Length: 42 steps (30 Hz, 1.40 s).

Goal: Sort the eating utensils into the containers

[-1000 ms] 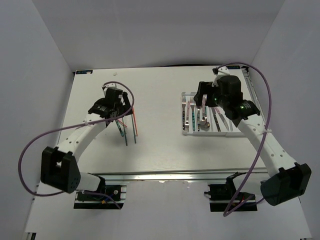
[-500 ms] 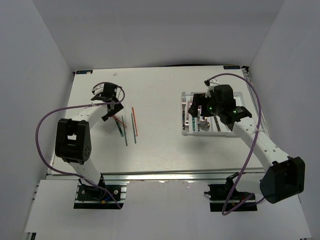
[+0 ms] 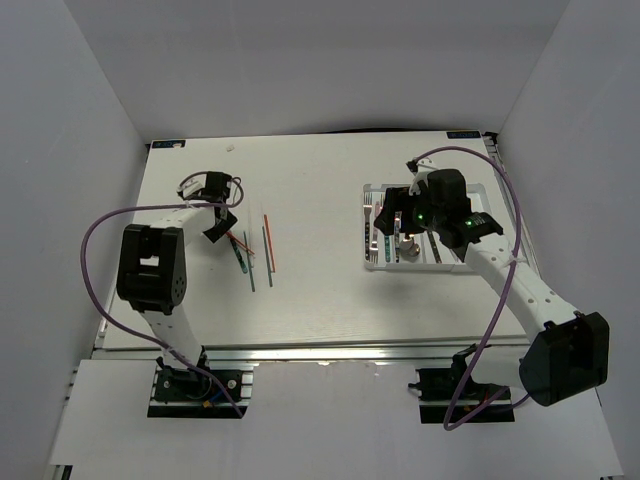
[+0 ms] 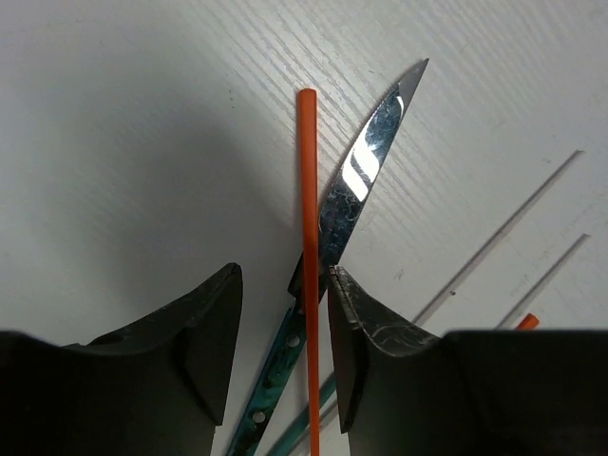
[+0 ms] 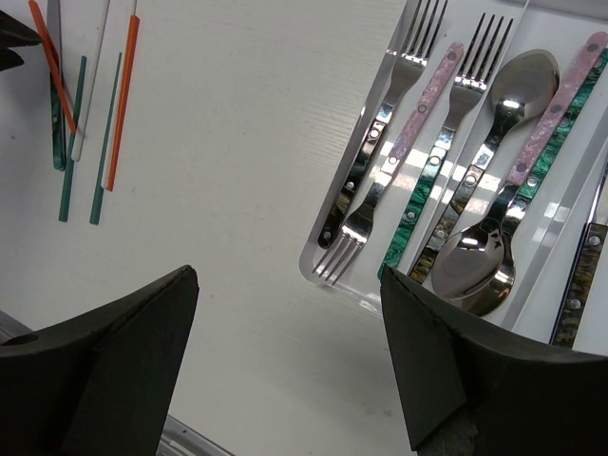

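My left gripper hovers low over the table at the left. Between its half-narrowed jaws lie a red chopstick and a teal-handled knife. The chopstick lies close against the right finger, with a gap to the left one. More red and green chopsticks lie just to the right. The white tray at the right holds forks, spoons and knives in its compartments. My right gripper hangs open and empty above the tray's left edge.
The loose chopsticks and knife also show at the top left of the right wrist view. A purple cable loops off the left arm, and another arches over the right arm. White walls enclose the table.
The left arm has folded back while its gripper lowered onto the chopstick and knife, and the jaws have narrowed. The right gripper drifted a little towards the tray's left side.
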Tool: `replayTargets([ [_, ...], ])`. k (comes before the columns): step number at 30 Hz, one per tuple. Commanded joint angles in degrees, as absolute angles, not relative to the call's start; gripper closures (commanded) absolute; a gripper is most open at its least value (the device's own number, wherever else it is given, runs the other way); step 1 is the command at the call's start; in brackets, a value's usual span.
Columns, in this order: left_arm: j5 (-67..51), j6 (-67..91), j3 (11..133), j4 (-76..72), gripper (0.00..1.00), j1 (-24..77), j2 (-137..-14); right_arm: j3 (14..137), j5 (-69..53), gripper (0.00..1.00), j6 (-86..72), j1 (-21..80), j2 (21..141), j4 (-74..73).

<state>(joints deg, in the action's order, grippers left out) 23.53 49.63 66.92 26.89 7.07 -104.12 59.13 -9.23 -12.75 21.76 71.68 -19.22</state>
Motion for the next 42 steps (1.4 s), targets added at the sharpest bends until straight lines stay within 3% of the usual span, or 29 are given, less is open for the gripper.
replayTargets([
  [1, 23.7, 50.2, 68.6, 24.9, 0.49, 6.9, -104.8, 59.9, -10.2, 0.18, -12.6, 21.8, 71.5, -18.2],
  [6, 23.7, 49.2, 70.8, 25.6, 0.53, 6.9, -108.1, 59.8, -10.6, 0.18, -12.4, 22.0, 71.5, -17.9],
  [16, 23.8, 49.0, 68.3, 25.1, 0.72, 6.6, -108.0, 59.7, -10.7, 0.18, -12.2, 22.2, 71.5, -17.9],
  [25, 20.5, 47.8, 67.1, 23.0, 1.00, 6.5, -106.8, 59.5, -11.9, 0.18, -12.2, 22.3, 71.7, -17.4],
  [31, 18.5, 47.1, 64.8, 22.0, 1.00, 6.4, -103.5, 59.2, -17.0, 0.17, -12.2, 22.7, 71.6, -15.3],
  [36, 15.5, 46.9, 57.2, 16.9, 1.00, 7.3, -92.1, 61.4, -18.7, 0.18, -14.2, 31.3, 76.3, -12.1],
  [42, 8.9, 44.3, 53.2, 15.2, 1.00, 8.3, -82.5, 62.0, -24.7, 0.22, -23.5, 38.0, 86.0, 2.5],
])
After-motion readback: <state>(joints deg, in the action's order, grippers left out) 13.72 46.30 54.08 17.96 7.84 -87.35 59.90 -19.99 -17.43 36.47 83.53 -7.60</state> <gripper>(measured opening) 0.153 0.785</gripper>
